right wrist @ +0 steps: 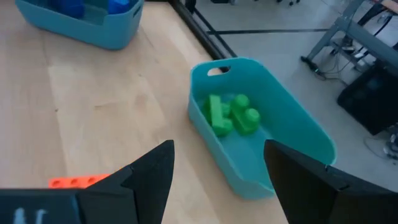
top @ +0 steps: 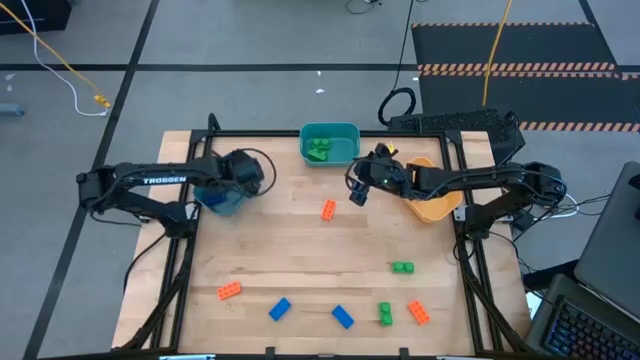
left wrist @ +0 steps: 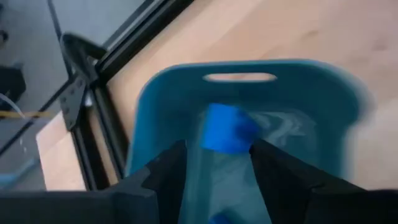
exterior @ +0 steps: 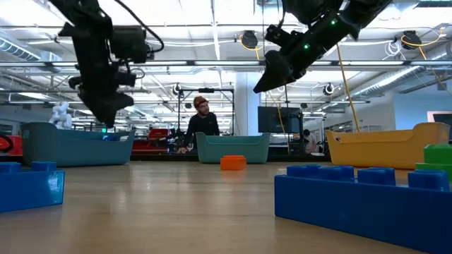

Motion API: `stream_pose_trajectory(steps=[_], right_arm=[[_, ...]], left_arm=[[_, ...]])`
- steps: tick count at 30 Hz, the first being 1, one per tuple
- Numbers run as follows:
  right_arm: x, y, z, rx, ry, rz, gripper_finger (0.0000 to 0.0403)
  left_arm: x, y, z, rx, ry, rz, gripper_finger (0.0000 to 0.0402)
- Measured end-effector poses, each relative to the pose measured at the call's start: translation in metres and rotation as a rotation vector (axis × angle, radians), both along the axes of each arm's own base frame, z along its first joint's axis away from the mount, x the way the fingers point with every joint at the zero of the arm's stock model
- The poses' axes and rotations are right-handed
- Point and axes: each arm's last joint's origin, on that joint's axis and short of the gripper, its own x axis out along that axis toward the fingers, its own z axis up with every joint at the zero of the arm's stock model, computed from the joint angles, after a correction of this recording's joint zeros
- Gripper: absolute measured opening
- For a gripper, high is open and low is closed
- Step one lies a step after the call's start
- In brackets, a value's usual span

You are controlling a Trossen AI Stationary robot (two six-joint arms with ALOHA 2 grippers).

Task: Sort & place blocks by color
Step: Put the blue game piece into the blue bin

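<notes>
Left jaws over the blue bin, right jaws spread and empty.

Between the left gripper's (left wrist: 217, 168) parted fingers a blue block (left wrist: 225, 127) shows above the blue bin (left wrist: 155, 106); gripped or falling, the views cannot tell. The right gripper (right wrist: 214, 171) hangs empty; ahead lies the teal bin (right wrist: 298, 134), an orange block (right wrist: 78, 182) just beside one finger. Blocks look light, rigid, smooth: pinch flat sides.

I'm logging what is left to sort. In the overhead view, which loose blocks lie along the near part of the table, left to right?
Orange block → blue block → second blue block → green block → second orange block.
</notes>
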Motion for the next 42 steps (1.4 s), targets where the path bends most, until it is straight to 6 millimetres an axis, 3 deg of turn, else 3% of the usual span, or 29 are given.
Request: stream_pose_trajectory(steps=[7, 10, 14, 23, 30, 42], right_arm=[[-0.003, -0.011, 0.0, -0.026, 0.02, -0.017, 0.0242], [-0.004, -0.014, 0.0, -0.024, 0.026, -0.028, 0.0242], [-0.005, -0.017, 0.0, -0.024, 0.024, -0.04, 0.0242], [-0.006, -0.025, 0.001, -0.027, 0.01, -0.066, 0.0242], [-0.006, -0.025, 0.001, -0.031, 0.006, -0.065, 0.0242], [-0.006, -0.025, 0.001, -0.033, 0.012, -0.062, 0.0242]], left_arm=[[-0.006, 0.027, -0.014, -0.142, -0.145, 0.001, 0.0177], [-0.008, 0.03, -0.015, -0.199, -0.162, -0.003, 0.0177], [-0.011, 0.025, -0.013, -0.262, -0.147, -0.028, 0.0178], [-0.027, 0.013, -0.003, -0.3, 0.048, 0.092, 0.0167], [-0.024, 0.013, -0.002, -0.223, 0.058, 0.088, 0.0148], [-0.03, 0.007, -0.013, -0.287, 0.061, 0.115, 0.0143]])
